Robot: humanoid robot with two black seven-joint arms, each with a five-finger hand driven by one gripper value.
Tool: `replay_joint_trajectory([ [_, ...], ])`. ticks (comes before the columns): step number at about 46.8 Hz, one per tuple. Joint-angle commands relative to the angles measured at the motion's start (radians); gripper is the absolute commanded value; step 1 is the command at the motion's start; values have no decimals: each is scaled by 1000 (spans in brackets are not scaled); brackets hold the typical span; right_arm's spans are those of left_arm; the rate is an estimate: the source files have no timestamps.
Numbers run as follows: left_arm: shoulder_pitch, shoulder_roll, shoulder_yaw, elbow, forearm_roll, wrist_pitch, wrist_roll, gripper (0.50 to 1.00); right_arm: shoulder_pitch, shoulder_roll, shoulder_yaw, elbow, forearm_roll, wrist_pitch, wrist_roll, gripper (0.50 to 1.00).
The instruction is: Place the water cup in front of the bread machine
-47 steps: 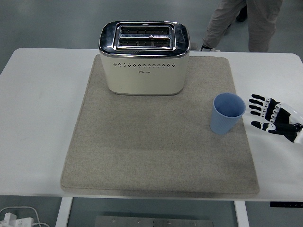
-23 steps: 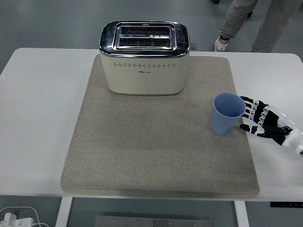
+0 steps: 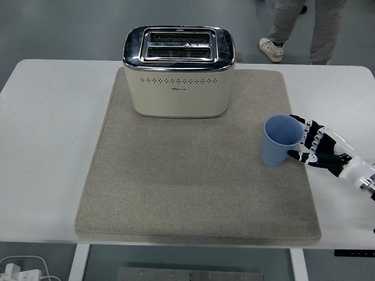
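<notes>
While the right hand [image 3: 316,150] reaches the light-blue plastic water cup [image 3: 280,140] from the right, contact is hard to confirm: black-and-white fingers spread and curve around the cup's right side, thumb low near the wall, not clamped. Forearm cut off at right edge. Cup upright on right part of the beige felt mat [image 3: 193,175], well right of and nearer than the cream two-slot toaster with chrome top [image 3: 179,71]. White table [image 3: 47,146] underneath. Person's legs [image 3: 304,26] cropped at top.
</notes>
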Motion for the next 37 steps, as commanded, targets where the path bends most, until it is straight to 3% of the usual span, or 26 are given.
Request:
replay_joint_trajectory([
  [1, 0, 0, 1, 0, 0, 0, 0, 1000, 0, 8, 1, 0, 0, -5, 0, 921],
  [37, 0, 0, -1, 0, 0, 0, 0, 1000, -5, 74, 3, 0, -1, -36, 0, 924],
])
